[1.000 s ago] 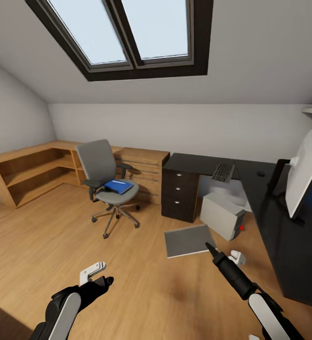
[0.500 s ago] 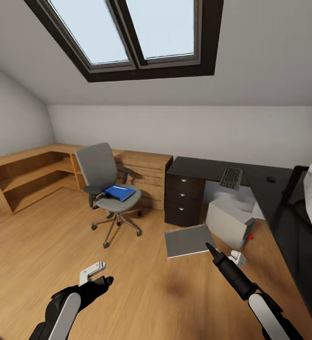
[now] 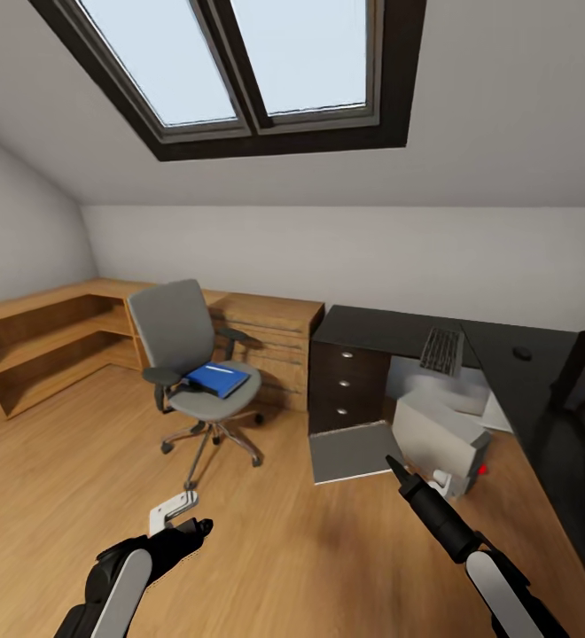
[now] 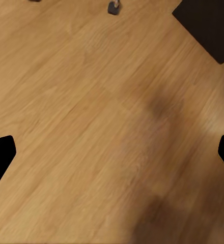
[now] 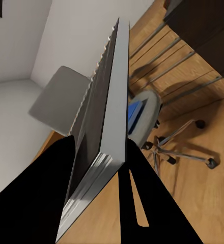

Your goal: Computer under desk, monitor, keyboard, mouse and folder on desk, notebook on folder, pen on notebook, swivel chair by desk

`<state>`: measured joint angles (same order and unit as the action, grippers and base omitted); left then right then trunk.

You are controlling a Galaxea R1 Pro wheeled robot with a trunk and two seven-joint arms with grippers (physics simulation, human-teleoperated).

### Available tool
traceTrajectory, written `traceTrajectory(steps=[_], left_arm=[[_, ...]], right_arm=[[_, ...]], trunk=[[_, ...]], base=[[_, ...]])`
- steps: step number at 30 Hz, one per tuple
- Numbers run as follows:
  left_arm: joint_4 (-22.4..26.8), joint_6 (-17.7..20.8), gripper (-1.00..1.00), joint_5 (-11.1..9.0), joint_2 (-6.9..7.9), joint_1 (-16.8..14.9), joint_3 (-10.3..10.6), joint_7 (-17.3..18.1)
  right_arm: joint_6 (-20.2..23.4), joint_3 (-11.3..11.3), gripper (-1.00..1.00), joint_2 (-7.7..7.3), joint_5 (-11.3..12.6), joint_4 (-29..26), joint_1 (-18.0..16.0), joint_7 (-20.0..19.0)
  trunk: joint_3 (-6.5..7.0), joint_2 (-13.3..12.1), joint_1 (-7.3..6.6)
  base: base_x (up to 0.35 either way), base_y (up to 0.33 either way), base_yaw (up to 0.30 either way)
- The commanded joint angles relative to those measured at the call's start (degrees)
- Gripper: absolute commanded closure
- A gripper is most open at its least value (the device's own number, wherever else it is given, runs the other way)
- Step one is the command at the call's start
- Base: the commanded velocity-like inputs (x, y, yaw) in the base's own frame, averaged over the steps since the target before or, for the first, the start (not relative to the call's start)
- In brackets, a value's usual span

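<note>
Across the bedroom's wood floor [image 3: 80, 470], the right hand [image 5: 119, 168] is clamping the grey notebook [image 3: 354, 451] while the left hand [image 3: 175, 518] is hanging spread apart.

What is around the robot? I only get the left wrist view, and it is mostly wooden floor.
Observer: In the head view a grey swivel chair stands ahead, with a blue folder lying on its seat.
Operator: Is the robot carrying anything?
Observer: Yes. The right tool is clamped on a thin grey notebook, held above the floor.
</note>
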<state>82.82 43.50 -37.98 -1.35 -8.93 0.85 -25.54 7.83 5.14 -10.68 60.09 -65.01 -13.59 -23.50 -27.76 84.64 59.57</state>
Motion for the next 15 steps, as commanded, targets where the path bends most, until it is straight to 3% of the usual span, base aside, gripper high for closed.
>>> traceTrajectory(steps=[1, 7, 15], left_arm=[[0.1, 0.1, -1.0, -0.6, 0.0, 0.0, 0.0, -0.6], [0.1, 0.1, -1.0, -0.7, 0.02, 0.0, 0.0, -0.6], [-0.2, 0.1, -1.0, -0.7, -0.02, 0.0, 0.1, -0.6]], right_arm=[[0.3, 0.0, 1.0, -0.04, 0.6, 0.0, 0.0, -0.1], [0.3, 0.0, 1.0, -0.06, 0.6, 0.0, 0.0, -0.1], [0.3, 0.0, 1.0, -0.04, 0.6, 0.0, 0.0, 0.0]], trunk=[[0.03, 0.0, 0.03], [0.57, 0.0, 0.03], [1.18, 0.0, 0.03]], base=[[0.315, 0.098, 0.0], [0.284, 0.199, -0.045], [0.266, 0.067, -0.182]])
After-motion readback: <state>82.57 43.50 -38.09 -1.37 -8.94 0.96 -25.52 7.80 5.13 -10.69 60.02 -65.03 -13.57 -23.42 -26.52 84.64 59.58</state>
